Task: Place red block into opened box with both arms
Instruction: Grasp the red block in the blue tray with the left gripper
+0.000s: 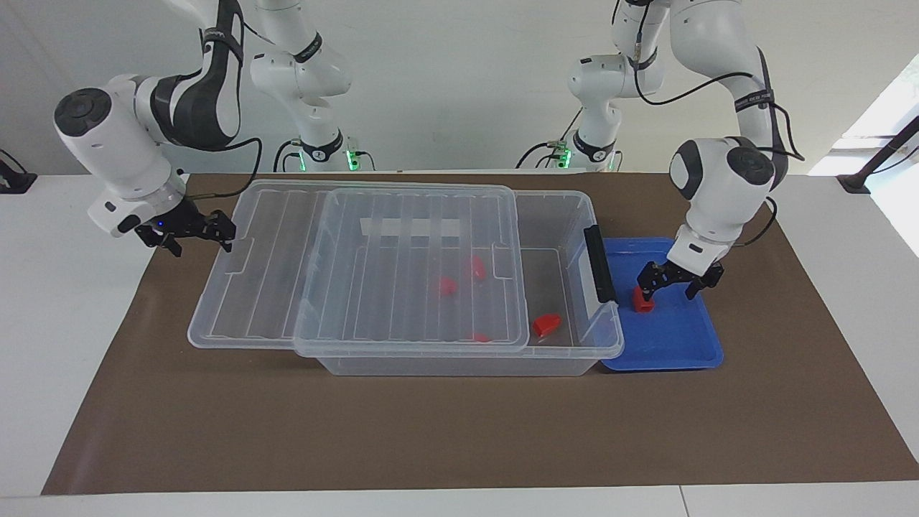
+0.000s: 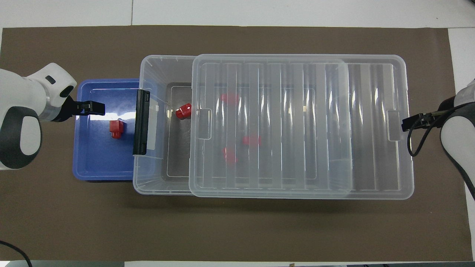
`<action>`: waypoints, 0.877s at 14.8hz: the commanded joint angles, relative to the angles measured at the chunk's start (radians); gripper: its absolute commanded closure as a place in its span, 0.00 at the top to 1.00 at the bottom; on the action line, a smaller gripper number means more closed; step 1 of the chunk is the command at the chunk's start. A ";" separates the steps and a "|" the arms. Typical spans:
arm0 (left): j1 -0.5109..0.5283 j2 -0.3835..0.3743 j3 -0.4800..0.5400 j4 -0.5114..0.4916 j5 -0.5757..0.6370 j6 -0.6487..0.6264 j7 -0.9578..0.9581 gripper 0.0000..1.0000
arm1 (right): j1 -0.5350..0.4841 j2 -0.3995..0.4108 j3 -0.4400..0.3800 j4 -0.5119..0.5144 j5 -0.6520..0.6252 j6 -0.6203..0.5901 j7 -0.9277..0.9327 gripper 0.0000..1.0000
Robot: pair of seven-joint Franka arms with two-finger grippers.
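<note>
The red block lies in the blue tray beside the box's latch end. My left gripper hangs open low over the tray, one finger close beside the block, nothing held. The box is a clear bin. Its ribbed lid is slid toward the right arm's end, leaving the latch end uncovered. My right gripper is open at the lid's end rim, one finger against it.
Several other red pieces lie inside the box, one in the uncovered part. The black latch stands between tray and opening. Two slim arms with green-lit bases stand at the robots' edge.
</note>
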 commanded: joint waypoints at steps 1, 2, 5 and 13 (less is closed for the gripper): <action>-0.018 0.027 0.010 -0.048 -0.008 0.090 0.005 1.00 | -0.007 -0.008 -0.009 -0.005 -0.019 0.012 -0.036 1.00; -0.019 0.050 0.010 -0.048 -0.008 0.101 0.005 0.99 | -0.007 -0.008 -0.015 -0.005 -0.019 0.012 -0.040 1.00; -0.024 0.042 0.010 -0.091 -0.008 0.090 0.005 0.95 | -0.009 -0.008 -0.035 -0.005 -0.019 0.022 -0.082 1.00; -0.025 -0.001 0.008 -0.094 -0.008 -0.048 -0.056 0.00 | -0.009 -0.007 -0.048 -0.006 -0.019 0.035 -0.128 1.00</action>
